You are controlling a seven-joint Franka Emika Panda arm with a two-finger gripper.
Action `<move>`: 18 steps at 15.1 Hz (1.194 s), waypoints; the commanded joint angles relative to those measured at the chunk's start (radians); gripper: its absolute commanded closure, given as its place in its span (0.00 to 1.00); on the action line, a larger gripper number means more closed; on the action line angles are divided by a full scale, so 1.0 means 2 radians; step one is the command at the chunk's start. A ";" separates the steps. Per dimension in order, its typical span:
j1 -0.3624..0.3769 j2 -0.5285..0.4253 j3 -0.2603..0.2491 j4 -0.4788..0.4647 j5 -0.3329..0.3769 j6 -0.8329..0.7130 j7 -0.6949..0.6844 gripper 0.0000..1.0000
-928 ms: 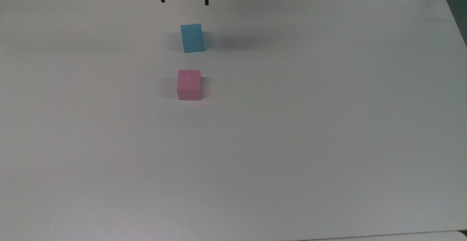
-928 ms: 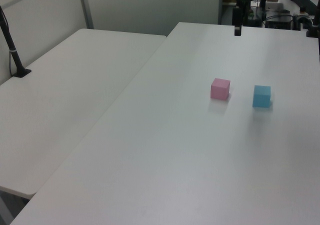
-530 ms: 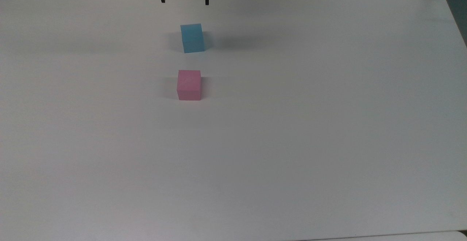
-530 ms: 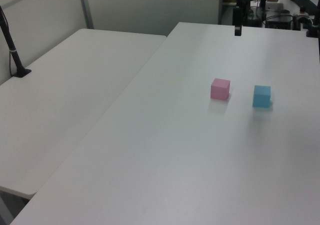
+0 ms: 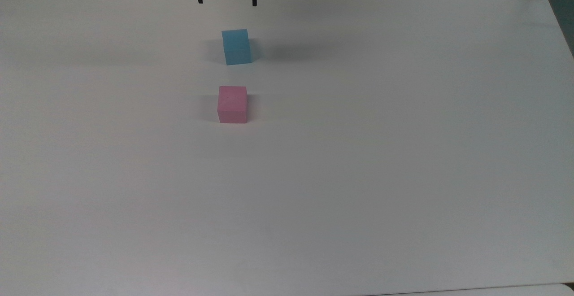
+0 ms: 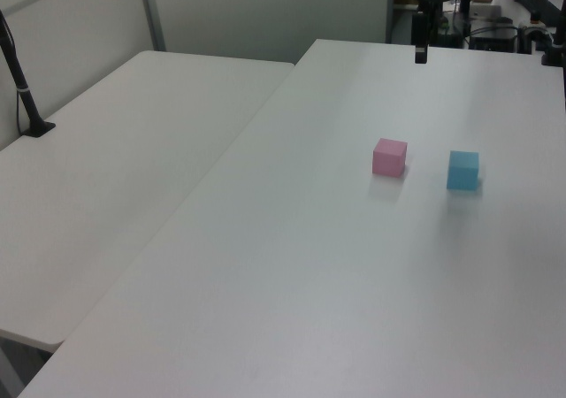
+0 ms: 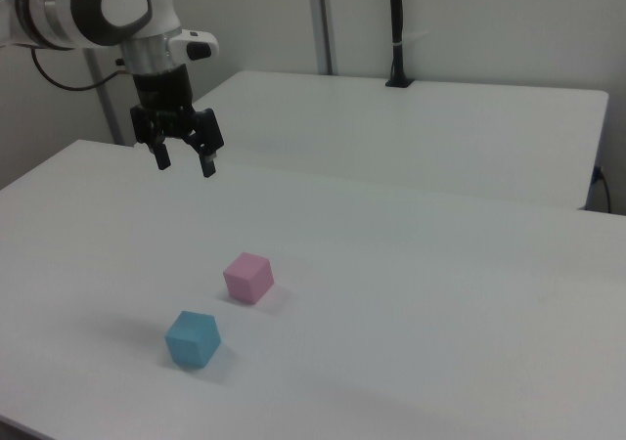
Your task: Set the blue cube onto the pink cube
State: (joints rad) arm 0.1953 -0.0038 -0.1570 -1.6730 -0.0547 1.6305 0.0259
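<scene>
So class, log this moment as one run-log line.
end effector: open, raised, empty | blue cube: on table, untouched | pink cube: beside it, apart | stacking: not begun

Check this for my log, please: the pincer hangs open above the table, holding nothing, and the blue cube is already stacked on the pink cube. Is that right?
Not quite. The pincer does hang open above the table, holding nothing, but the blue cube is not stacked. It sits on the table beside the pink cube, with a gap between them, as the right view shows.

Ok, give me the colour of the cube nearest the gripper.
Light sky blue, clearest in the top view.
</scene>
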 commanded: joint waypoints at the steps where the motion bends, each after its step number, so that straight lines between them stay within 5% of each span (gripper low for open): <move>1: -0.009 0.004 0.008 0.011 0.007 -0.016 -0.011 0.00; 9: -0.006 0.003 0.006 -0.027 0.010 -0.031 -0.079 0.03; 18: 0.004 -0.013 0.008 -0.197 -0.039 0.052 -0.084 0.04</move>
State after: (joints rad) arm 0.1957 0.0086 -0.1519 -1.9156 -0.0852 1.6287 -0.1250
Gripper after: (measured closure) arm 0.035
